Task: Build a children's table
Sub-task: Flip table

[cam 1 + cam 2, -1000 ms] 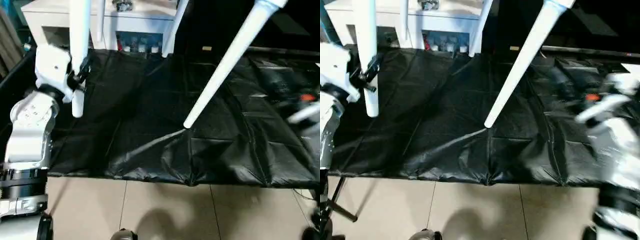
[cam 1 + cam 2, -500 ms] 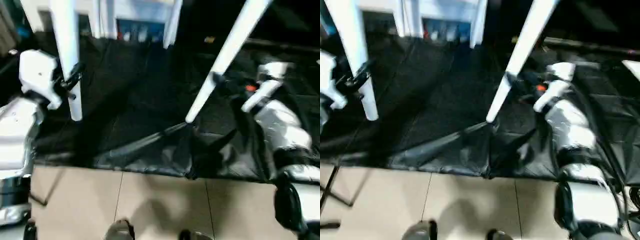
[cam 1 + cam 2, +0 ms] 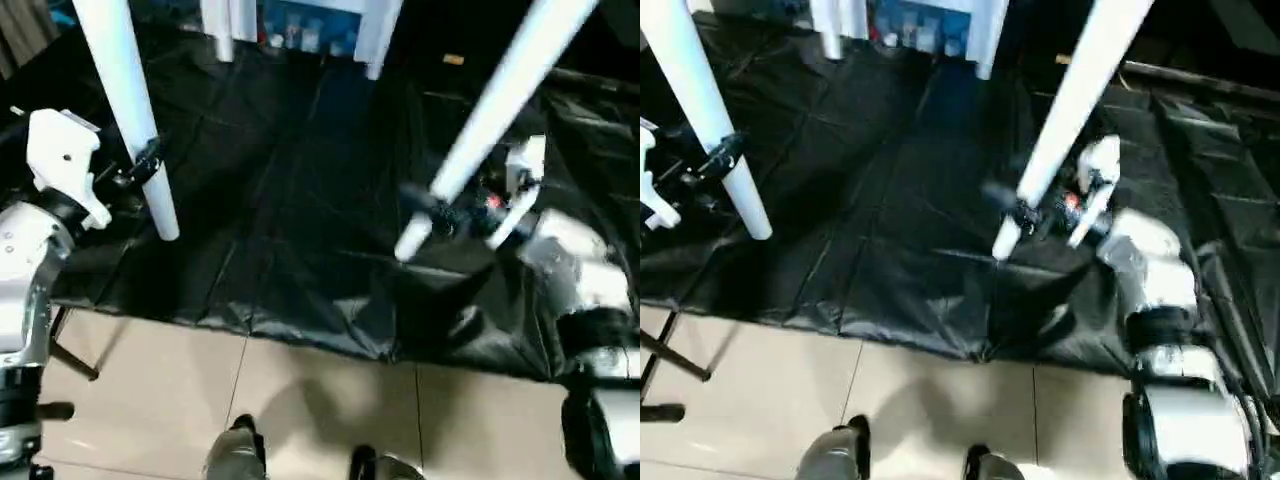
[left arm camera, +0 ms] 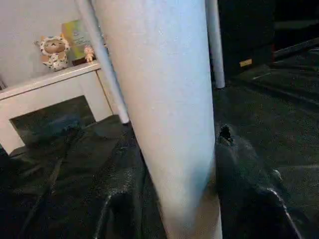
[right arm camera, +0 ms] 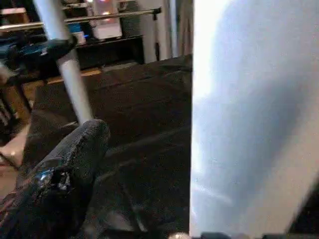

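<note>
Two long white legs of the children's table slant down out of the picture's top; the table top is out of view. My left gripper [image 3: 143, 170] is shut on the left leg [image 3: 125, 105] a little above its free end; in the left wrist view that leg [image 4: 167, 124] sits tight between my black fingers [image 4: 244, 174]. My right gripper [image 3: 432, 210] straddles the right leg [image 3: 500, 110] near its lower end. It is open: the right wrist view shows a gap between one finger [image 5: 65, 169] and the leg [image 5: 249, 124]. Both leg ends hang just above the black sheet [image 3: 290, 190].
Two more white legs [image 3: 215, 20] stand at the back, in front of a white cabinet [image 4: 50, 89]. The black sheet ends at beige floor tiles [image 3: 310, 400], where my feet [image 3: 240, 460] show. A dark stand foot [image 3: 675, 360] lies at the left.
My right arm has swung in from the right, and its gripper has come down around the right leg's lower end. The left gripper keeps its hold. The camera has tilted downward.
</note>
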You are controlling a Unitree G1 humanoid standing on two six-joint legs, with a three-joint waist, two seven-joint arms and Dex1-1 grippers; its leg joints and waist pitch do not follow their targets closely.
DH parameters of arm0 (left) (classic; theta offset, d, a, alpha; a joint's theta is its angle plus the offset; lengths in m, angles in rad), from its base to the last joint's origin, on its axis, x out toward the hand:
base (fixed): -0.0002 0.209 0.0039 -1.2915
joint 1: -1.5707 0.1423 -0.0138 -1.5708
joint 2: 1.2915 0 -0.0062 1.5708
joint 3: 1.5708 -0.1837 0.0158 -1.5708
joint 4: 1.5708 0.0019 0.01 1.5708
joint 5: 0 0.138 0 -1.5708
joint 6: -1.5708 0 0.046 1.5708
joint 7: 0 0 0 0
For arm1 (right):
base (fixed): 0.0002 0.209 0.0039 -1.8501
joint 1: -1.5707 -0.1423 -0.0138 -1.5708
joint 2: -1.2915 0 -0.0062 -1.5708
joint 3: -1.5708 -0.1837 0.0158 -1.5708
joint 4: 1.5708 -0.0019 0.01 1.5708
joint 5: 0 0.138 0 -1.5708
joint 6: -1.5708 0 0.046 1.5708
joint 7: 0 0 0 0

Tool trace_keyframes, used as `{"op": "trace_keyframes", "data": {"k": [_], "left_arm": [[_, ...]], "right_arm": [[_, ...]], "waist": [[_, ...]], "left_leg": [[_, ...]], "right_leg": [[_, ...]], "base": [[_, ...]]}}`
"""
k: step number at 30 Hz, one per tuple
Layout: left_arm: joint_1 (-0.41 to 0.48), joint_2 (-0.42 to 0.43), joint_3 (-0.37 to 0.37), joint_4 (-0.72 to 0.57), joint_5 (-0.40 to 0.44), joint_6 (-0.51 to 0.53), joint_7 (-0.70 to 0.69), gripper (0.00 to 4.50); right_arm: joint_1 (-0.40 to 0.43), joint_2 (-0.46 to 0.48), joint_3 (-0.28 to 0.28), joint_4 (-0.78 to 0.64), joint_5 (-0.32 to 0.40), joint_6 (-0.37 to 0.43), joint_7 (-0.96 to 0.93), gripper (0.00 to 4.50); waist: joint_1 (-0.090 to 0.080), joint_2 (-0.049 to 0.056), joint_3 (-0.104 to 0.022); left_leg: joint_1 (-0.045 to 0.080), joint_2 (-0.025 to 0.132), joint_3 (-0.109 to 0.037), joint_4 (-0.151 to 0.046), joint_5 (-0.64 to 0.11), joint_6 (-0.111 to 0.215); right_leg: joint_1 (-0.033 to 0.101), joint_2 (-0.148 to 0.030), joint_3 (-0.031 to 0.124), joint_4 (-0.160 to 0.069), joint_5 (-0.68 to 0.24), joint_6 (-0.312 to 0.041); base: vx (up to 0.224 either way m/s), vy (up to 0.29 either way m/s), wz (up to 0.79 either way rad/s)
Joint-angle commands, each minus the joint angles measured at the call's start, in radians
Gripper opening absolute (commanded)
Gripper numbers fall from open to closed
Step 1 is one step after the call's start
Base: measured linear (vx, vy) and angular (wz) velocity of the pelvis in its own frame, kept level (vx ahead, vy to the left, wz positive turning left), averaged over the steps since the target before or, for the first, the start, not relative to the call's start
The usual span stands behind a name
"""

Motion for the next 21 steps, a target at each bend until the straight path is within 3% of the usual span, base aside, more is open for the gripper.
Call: {"op": "trace_keyframes", "data": {"k": [1,3,5,6,7,10,13,15,16,18,20,21], "left_arm": [[0.037,0.015,-0.108,0.036,0.108,-0.008,-0.039,1.70],[0.046,0.020,-0.109,0.047,0.112,-0.012,-0.034,1.70],[0.053,0.023,-0.107,0.044,0.111,-0.008,-0.031,1.70],[0.068,0.026,-0.100,0.031,0.107,0.010,-0.026,1.70],[0.093,0.029,-0.090,0.006,0.099,0.043,-0.017,1.70],[0.138,0.025,-0.068,-0.044,0.063,0.106,-0.011,1.70],[0.217,-0.004,-0.016,-0.098,-0.015,0.123,-0.015,2.40],[0.229,-0.008,-0.009,-0.106,-0.027,0.126,-0.019,2.40],[0.258,-0.032,0.013,-0.128,-0.069,0.123,-0.021,2.44],[0.277,-0.040,0.021,-0.140,-0.082,0.118,-0.022,2.73],[0.307,-0.056,0.035,-0.158,-0.105,0.118,-0.021,2.84],[0.314,-0.060,0.038,-0.162,-0.112,0.118,-0.020,2.83]], "right_arm": [[0.035,0.012,0.045,-0.069,0.006,0.011,0.047,4.50],[0.091,0.012,0.044,-0.137,0.000,0.020,0.018,4.50],[0.095,0.014,0.041,-0.140,-0.009,0.013,0.003,4.50],[0.096,0.018,0.036,-0.135,-0.021,-0.001,-0.018,4.50],[0.095,0.024,0.030,-0.124,-0.039,-0.031,-0.050,4.50],[0.099,0.035,0.021,-0.132,-0.052,-0.061,-0.090,4.50],[0.129,0.059,0.001,-0.192,-0.052,-0.089,-0.164,4.50],[0.137,0.064,-0.005,-0.206,-0.049,-0.088,-0.177,4.50],[0.178,0.072,-0.019,-0.275,-0.045,-0.077,-0.219,4.50],[0.209,0.076,-0.028,-0.321,-0.038,-0.065,-0.236,4.50],[0.263,0.083,-0.039,-0.396,-0.030,-0.045,-0.265,4.50],[0.277,0.085,-0.042,-0.414,-0.029,-0.041,-0.272,4.50]], "waist": [[-0.010,0.020,-0.065],[-0.007,0.028,-0.071],[-0.010,0.024,-0.071],[-0.009,0.033,-0.076],[-0.015,0.029,-0.081],[-0.018,0.030,-0.091],[-0.026,0.025,-0.101],[-0.029,0.028,-0.104],[-0.032,0.025,-0.110],[-0.035,0.027,-0.118],[-0.029,0.038,-0.132],[-0.032,0.037,-0.131]], "left_leg": [[0.057,0.053,-0.017,-0.069,-0.332,-0.034],[0.066,0.054,-0.014,-0.064,-0.355,-0.029],[0.059,0.053,-0.017,-0.066,-0.369,-0.033],[0.060,0.053,-0.019,-0.066,-0.368,-0.038],[0.051,0.051,-0.022,-0.065,-0.312,-0.035],[0.050,0.050,-0.018,-0.058,-0.276,-0.024],[0.046,0.047,-0.016,-0.051,-0.236,0.004],[0.047,0.047,-0.015,-0.048,-0.245,0.012],[0.046,0.048,-0.014,-0.045,-0.227,0.019],[0.047,0.047,-0.013,-0.037,-0.180,0.030],[0.050,0.047,-0.012,-0.022,-0.052,0.055],[0.045,0.046,-0.012,-0.018,-0.029,0.058]], "right_leg": [[0.005,-0.032,0.027,-0.060,-0.254,-0.132],[-0.001,-0.030,0.032,-0.064,-0.278,-0.135],[0.005,-0.029,0.032,-0.062,-0.296,-0.141],[0.007,-0.030,0.032,-0.059,-0.292,-0.144],[0.019,-0.025,0.027,-0.047,-0.229,-0.155],[0.023,-0.024,0.028,-0.041,-0.189,-0.176],[0.029,-0.015,0.028,-0.034,-0.119,-0.187],[0.027,-0.012,0.029,-0.033,-0.111,-0.186],[0.031,-0.011,0.029,-0.028,-0.094,-0.183],[0.034,-0.007,0.029,-0.021,-0.029,-0.183],[0.034,0.001,0.026,-0.005,0.155,-0.208],[0.033,0.007,0.024,-0.001,0.187,-0.213]], "base": [[0.057,-0.030,0.02],[0.034,-0.027,0.06],[0.030,-0.013,0.02],[0.080,-0.013,-0.03],[0.080,-0.013,-0.03],[0.059,-0.001,-0.05],[0.055,0.005,-0.04],[0.027,0.004,-0.01],[0.000,0.000,0.00],[0.000,0.000,0.00],[0.000,0.000,0.00],[0.000,0.000,0.00]]}}
